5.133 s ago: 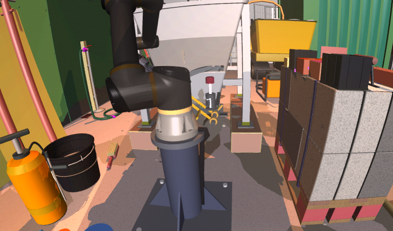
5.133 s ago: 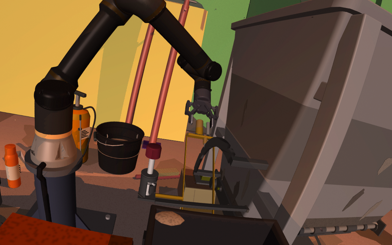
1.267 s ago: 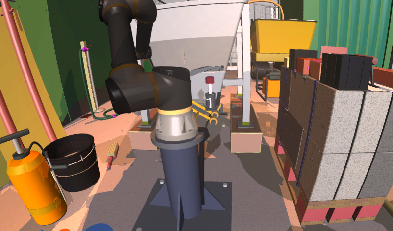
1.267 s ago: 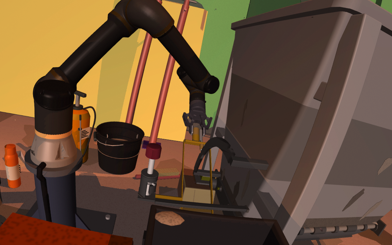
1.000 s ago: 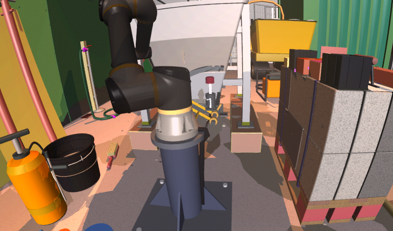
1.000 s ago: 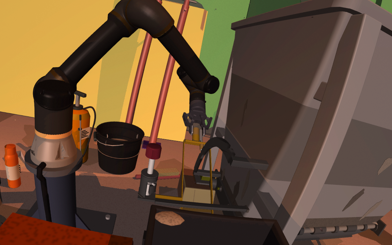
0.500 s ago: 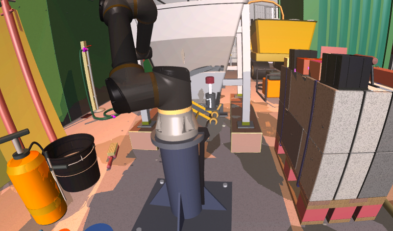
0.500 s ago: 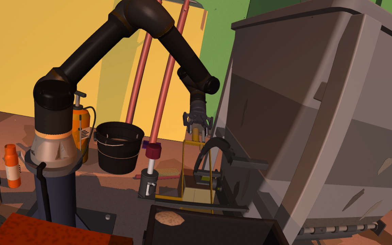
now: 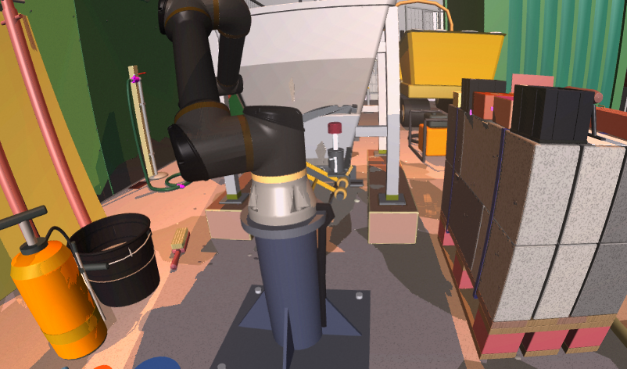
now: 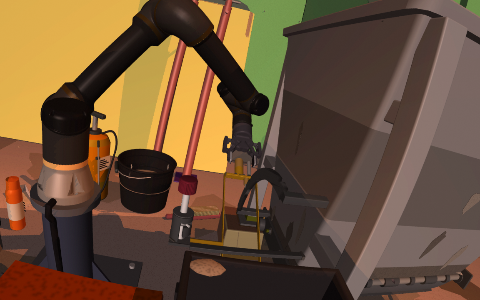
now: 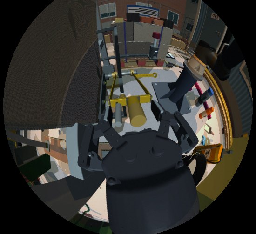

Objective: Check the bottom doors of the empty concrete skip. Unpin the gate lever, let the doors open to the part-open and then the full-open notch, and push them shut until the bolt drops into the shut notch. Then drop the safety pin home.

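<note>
The yellow handle [image 11: 136, 111] [image 10: 238, 166] of the gate lever stands upright at the top of its yellow frame [image 10: 240, 209], with a thin grey bolt rod [image 11: 118, 114] beside it. My gripper [image 11: 132, 114] [image 10: 241, 156] is directly above the handle, open and holding nothing, with the handle's tip between its fingers. The dark notched arc [image 10: 264, 184] curves beside the lever, against the grey concrete skip [image 10: 376, 141]. The red-capped safety pin [image 10: 186, 194] [image 9: 335, 137] stands raised in its grey socket [image 10: 181, 225], apart from the lever. The skip's bottom doors are hidden.
Behind the lever the skip's sloping wall rises close on one side. Two red poles [image 10: 197, 112] and a black bucket [image 10: 145, 179] stand on the other side. A pallet of concrete blocks [image 9: 545, 220], an orange sprayer [image 9: 54, 298] and my pedestal [image 9: 290, 284] crowd the floor.
</note>
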You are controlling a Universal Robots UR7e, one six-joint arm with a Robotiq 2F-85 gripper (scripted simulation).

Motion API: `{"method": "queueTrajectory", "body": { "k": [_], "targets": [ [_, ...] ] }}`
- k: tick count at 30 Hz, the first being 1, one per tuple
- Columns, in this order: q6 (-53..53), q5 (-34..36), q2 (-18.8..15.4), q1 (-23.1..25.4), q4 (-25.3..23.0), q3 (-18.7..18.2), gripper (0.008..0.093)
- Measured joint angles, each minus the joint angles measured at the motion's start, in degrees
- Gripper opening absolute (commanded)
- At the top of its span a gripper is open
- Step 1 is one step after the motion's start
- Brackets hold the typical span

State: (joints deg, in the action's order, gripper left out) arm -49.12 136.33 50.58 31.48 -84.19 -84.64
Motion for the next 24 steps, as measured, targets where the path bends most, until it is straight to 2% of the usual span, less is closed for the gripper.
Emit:
{"method": "queueTrajectory", "body": {
  "k": [15,19,24],
  "targets": [
    [-0.2,-0.1,-0.1,0.2,0.6,0.5,0.086],
    [-1.1,-0.6,-0.5,0.9,2.8,2.4,0.086],
    [-2.8,-1.7,-1.5,2.6,7.5,7.0,0.086]
  ]
}}
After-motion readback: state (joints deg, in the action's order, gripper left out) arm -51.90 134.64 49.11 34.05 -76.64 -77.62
